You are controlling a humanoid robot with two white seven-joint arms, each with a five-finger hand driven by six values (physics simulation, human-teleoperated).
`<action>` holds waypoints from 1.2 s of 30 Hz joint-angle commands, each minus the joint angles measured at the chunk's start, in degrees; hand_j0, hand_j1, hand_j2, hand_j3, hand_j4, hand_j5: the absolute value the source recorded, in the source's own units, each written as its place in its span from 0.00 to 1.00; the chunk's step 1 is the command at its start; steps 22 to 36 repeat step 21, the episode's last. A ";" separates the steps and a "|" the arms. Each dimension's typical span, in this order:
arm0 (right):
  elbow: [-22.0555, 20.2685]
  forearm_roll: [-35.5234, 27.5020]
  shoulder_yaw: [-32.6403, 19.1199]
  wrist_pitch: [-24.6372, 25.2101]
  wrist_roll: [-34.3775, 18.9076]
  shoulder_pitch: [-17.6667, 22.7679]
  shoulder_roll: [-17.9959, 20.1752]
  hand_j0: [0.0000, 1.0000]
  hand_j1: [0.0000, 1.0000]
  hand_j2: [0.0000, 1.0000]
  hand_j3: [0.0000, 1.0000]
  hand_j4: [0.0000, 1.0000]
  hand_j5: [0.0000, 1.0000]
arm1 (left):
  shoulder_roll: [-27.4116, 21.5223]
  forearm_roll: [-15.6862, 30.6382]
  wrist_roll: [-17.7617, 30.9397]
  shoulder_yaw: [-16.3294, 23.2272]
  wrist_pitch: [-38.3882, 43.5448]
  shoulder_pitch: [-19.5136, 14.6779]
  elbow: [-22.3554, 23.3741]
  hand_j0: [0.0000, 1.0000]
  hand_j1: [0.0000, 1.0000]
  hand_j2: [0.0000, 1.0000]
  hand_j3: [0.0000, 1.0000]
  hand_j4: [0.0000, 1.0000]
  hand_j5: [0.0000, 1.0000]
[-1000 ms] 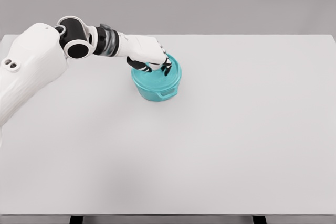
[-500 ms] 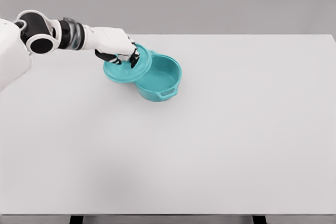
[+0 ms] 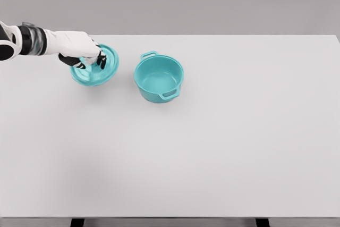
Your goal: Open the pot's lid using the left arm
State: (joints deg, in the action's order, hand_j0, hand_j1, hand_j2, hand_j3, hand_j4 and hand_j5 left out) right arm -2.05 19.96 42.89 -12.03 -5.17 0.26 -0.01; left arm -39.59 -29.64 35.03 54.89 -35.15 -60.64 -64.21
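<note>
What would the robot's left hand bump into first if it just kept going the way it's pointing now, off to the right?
Probably the open teal pot. The left hand, gripping the lid, points right toward it across bare table; depth is hard to judge.

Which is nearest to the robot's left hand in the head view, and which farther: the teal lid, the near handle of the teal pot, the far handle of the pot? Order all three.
1. The teal round lid, held in the left hand, at the table's left.
2. The far handle of the open teal pot, facing the lid's side.
3. The near handle, on the pot's front right.
</note>
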 commanded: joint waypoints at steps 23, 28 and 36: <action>0.02 -0.01 0.00 -0.01 -0.01 0.00 0.01 1.00 1.00 1.00 1.00 1.00 1.00 | -5.15 19.54 -0.03 -4.00 0.15 3.95 18.42 1.00 1.00 1.00 1.00 1.00 1.00; 0.02 -0.01 0.00 -0.01 -0.01 0.00 0.01 1.00 1.00 1.00 1.00 1.00 1.00 | -5.15 19.54 -0.03 -4.00 0.15 3.95 18.42 1.00 1.00 1.00 1.00 1.00 1.00; 0.02 -0.01 0.00 -0.01 -0.01 0.00 0.01 1.00 1.00 1.00 1.00 1.00 1.00 | -5.15 19.54 -0.03 -4.00 0.15 3.95 18.42 1.00 1.00 1.00 1.00 1.00 1.00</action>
